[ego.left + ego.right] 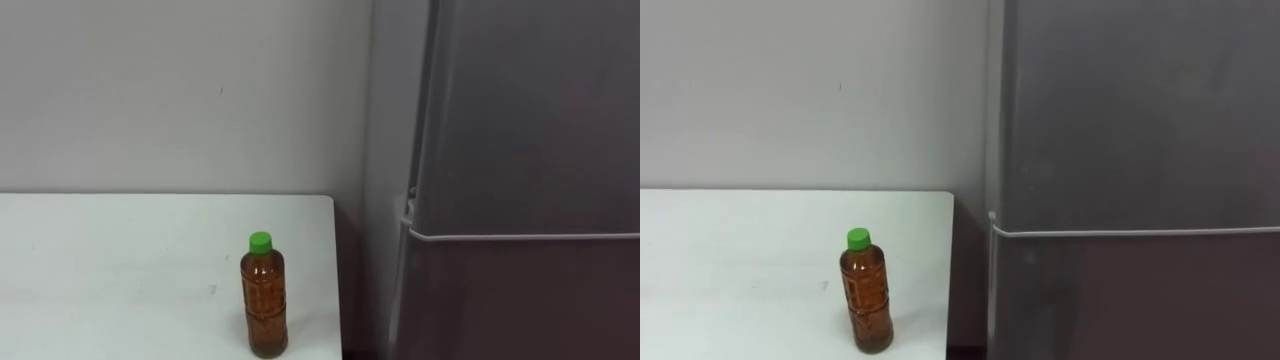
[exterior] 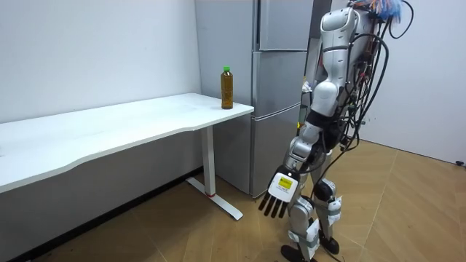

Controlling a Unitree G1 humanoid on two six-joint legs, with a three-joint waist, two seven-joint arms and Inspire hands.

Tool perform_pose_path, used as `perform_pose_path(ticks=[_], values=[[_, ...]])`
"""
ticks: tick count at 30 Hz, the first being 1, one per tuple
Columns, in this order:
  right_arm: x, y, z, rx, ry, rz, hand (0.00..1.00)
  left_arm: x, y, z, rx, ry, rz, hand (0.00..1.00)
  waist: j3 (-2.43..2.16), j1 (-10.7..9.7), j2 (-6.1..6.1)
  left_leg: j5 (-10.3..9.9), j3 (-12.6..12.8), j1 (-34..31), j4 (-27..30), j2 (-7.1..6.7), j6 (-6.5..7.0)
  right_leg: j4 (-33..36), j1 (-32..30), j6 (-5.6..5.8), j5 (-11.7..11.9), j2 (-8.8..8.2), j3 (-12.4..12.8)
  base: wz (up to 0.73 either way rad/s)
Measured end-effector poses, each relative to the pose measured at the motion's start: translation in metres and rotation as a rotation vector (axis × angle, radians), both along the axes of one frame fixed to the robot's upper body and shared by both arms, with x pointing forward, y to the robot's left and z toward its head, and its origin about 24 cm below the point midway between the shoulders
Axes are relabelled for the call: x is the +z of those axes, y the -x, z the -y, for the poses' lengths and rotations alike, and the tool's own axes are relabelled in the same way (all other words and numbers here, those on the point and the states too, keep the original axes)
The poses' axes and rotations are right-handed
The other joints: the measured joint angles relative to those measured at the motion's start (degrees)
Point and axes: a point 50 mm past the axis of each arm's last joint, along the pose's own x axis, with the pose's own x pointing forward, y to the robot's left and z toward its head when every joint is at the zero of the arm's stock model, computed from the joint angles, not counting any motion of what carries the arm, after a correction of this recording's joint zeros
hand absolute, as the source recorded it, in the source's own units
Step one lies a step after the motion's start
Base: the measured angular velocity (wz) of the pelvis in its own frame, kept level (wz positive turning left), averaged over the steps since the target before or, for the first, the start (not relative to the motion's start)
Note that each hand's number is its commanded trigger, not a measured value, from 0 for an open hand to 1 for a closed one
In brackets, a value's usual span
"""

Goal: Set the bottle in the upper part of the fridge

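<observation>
**Control:** Down by the thigh, what do you record?

**Operator:** My left hand (image 2: pixel 280 191) hangs there, fingers straight and slack, nothing in it. I am standing on the wood floor, facing the fridge.

**Control:** And the bottle?

**Operator:** The bottle (image 1: pixel 264 300) stands upright on the white table (image 1: pixel 100 270), green cap on, near the corner just beside the fridge (image 1: pixel 520 150). Both fridge doors are closed. A pale wall (image 1: pixel 180 90) lies beyond.

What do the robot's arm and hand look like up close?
The left arm is built from chunky silver-grey parts with black joints, a bit like armour. The left hand has a pale back with a small white tag marked in yellow, and its fingers are black. Dark cables bunch up behind the robot's shoulders.
</observation>
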Motion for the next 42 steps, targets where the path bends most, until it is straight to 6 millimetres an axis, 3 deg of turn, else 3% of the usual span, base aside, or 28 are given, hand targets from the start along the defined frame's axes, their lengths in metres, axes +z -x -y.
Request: perform_pose_path(ticks=[8,14,17,20,25,27,32,37,42], values=[[0.001,-0.001,0.004,0.014,0.013,0.001,0.00,0.007,-0.007,-0.021,0.212,-0.104,0.055,0.00,-0.04,0.03,0.75,-0.04,-0.02,0.31,-0.02,-0.02,0.02,0.01,0.23,0.01,0.00,-0.02,0.08,0.00],[0.002,0.002,0.010,-0.027,0.017,0.003,0.00,0.022,-0.033,-0.038,0.406,-0.166,0.210,0.00,-0.23,0.26,1.99,-0.04,-0.44,1.08,-0.11,-0.05,0.02,0.12,1.07,0.01,0.01,-0.03,-0.35,0.03],[0.004,0.003,0.017,-0.042,0.037,0.001,0.00,0.031,-0.045,-0.047,0.498,-0.207,0.281,0.00,0.10,0.56,2.63,-0.04,-0.14,1.41,-0.35,-0.01,0.02,0.72,0.79,0.01,0.01,-0.04,0.13,-0.07],[0.005,0.006,0.019,-0.046,0.046,0.007,0.00,0.039,-0.057,-0.052,0.566,-0.232,0.350,0.00,0.14,0.49,3.50,-0.03,-0.12,1.43,-0.39,-0.03,0.03,0.83,0.76,0.02,0.00,-0.12,-0.49,-0.02],[0.005,0.007,0.018,-0.037,0.050,0.009,0.00,0.057,-0.077,-0.058,0.589,-0.279,0.474,0.00,0.07,1.34,3.25,0.20,0.07,1.51,-0.78,0.07,-0.15,0.77,0.53,-0.05,-0.06,-0.10,-0.81,-0.02],[0.005,0.004,0.018,-0.017,0.054,0.017,0.00,0.076,-0.095,-0.063,0.589,-0.304,0.588,0.00,-0.18,1.69,2.86,0.24,0.04,1.14,-0.69,0.05,-0.20,0.67,0.27,-0.09,-0.12,-0.10,-0.85,0.00],[0.007,-0.004,0.019,0.016,0.082,0.062,0.00,0.108,-0.119,-0.072,0.591,-0.362,0.778,0.00,-0.57,1.59,2.85,0.26,0.04,0.77,-0.65,-0.05,-0.16,0.67,-0.06,-0.07,-0.11,-0.18,-0.90,0.00],[0.007,-0.005,0.014,0.039,0.077,0.068,0.00,0.148,-0.139,-0.075,0.539,-0.462,0.932,0.00,-0.53,1.71,2.45,0.25,-0.34,0.72,-0.76,0.05,-0.18,0.86,-0.13,-0.08,-0.10,-0.04,-0.95,0.02],[0.008,-0.005,0.016,0.027,0.096,0.075,0.00,0.207,-0.162,-0.077,0.453,-0.558,1.188,0.00,-0.38,1.76,2.68,0.25,-0.70,0.75,-0.57,-0.04,-0.17,0.86,0.04,-0.08,-0.06,-0.21,-2.35,0.03]])
